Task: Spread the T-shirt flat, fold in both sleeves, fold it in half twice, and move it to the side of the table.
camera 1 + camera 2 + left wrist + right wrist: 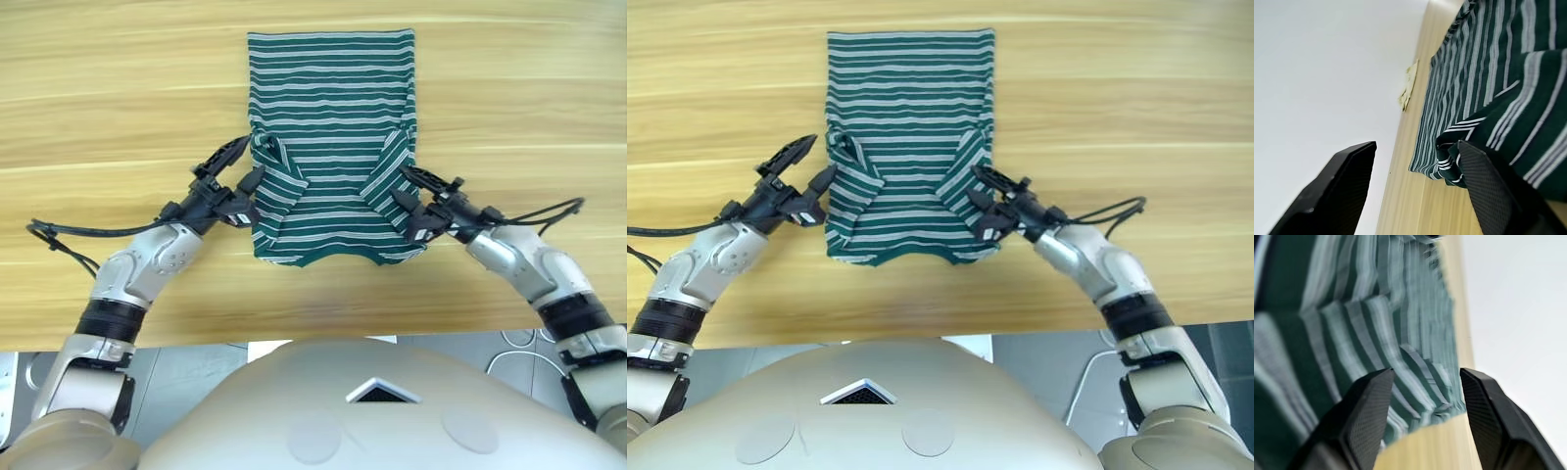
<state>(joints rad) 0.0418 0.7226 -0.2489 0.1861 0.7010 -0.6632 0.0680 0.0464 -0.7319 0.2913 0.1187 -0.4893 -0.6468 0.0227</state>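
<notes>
left arm (147, 264): bent at the elbow, with the forearm crossing the near table edge and slanting inward toward the shirt's left side. A black cable (59, 238) loops off its outer side.
right arm (519, 257): posed as a mirror of the other, with the forearm slanting inward toward the shirt's right side. A second cable (549, 211) arcs above the wrist.
left gripper (253, 155): low at the shirt's left edge, beside the folded-in sleeve. The fingers are partly spread. The inner finger (1488, 191) lies against the sleeve's bunched edge and the outer finger (1327, 196) stands apart from the cloth. Nothing is pinched.
right gripper (400, 183): low at the shirt's right edge, beside the other folded-in sleeve. The fingers (1361, 416) are spread, with the striped edge of the cloth showing between them. Whether either finger touches the cloth cannot be told.
T-shirt (333, 98): dark green with pale stripes, lying on the table between the two grippers. The curved neckline is toward the robot and the straight hem is at the far end. Both sleeves are folded in on a slant over the front, so the shirt forms a narrow oblong.
table (118, 98): light wood with the grain running side to side.
pale scrap (1409, 87): small, at the table's edge beyond the shirt. What it is cannot be told.
</notes>
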